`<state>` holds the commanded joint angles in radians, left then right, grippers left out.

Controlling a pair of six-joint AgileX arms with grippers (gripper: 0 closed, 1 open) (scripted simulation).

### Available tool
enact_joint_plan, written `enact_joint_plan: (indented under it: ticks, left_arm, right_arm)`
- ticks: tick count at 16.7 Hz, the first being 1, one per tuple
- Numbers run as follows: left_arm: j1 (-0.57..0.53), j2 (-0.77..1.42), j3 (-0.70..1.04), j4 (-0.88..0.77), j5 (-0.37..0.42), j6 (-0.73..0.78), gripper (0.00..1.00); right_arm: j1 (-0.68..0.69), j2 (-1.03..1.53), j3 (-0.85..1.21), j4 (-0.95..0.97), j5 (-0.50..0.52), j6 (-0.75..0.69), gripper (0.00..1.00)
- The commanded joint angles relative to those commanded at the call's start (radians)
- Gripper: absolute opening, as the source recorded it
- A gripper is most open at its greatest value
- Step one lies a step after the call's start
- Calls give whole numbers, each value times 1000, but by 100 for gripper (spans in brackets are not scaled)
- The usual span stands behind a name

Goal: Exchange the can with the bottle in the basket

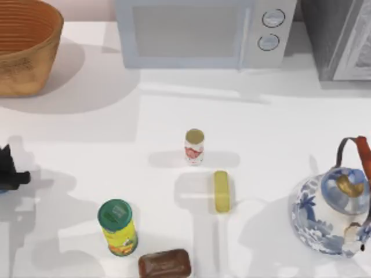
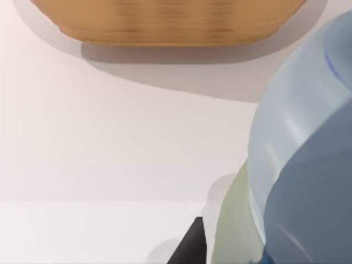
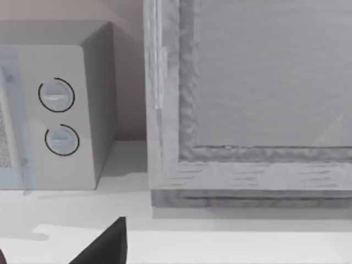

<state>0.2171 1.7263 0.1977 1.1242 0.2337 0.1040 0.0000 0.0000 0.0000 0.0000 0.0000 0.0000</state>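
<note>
Bottle [image 1: 194, 146], white with red label marks and a tan-gold cap, stands upright on the white table [image 1: 87, 150] near its middle, well apart from the basket [image 1: 26, 49], which sits at the far left corner. In the left wrist view the basket's [image 2: 165, 22] orange-brown wall shows beyond bare tabletop, and a large bluish rounded shape [image 2: 308, 165] sits very close to the camera; it may be the can, but I cannot tell.

Just beside the bottle lies a yellow-green bar [image 1: 221, 190]. A yellow container with a green lid [image 1: 117, 227] stands nearer the front, with a brown block [image 1: 164, 263] beside it. A blue-and-white teapot [image 1: 333, 211] sits at the right, and a microwave [image 1: 203, 32] stands at the back.

The left gripper [image 1: 10, 171] hangs at the table's left edge; whether its fingers are spread or pressed together I cannot tell. The right wrist view faces the microwave's dials [image 3: 58, 115] and a grey cabinet [image 3: 247, 99].
</note>
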Motion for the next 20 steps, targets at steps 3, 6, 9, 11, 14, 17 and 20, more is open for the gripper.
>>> enact_joint_plan:
  ticks: [3, 6, 9, 11, 14, 17, 20]
  left_arm:
    - [15, -17, 29, -27, -3, 0, 0]
    - [74, -60, 131, -129, -7, -2, 0]
    - [151, -92, 294, -301, -7, -4, 0]
    - [194, -100, 428, -442, -6, -8, 0]
    - [219, -92, 652, -671, -4, -14, 0]
    - [176, -67, 878, -889, -2, -20, 0]
    - [86, -40, 1071, -1060, -3, -21, 0]
  right_arm:
    - [0, 0, 0, 0, 0, 0, 100]
    - [0, 0, 0, 0, 0, 0, 100]
    - [0, 0, 0, 0, 0, 0, 100]
    - [0, 0, 0, 0, 0, 0, 100]
    - [0, 0, 0, 0, 0, 0, 100]
    - [0, 0, 0, 0, 0, 0, 100]
    - [0, 0, 0, 0, 0, 0, 100]
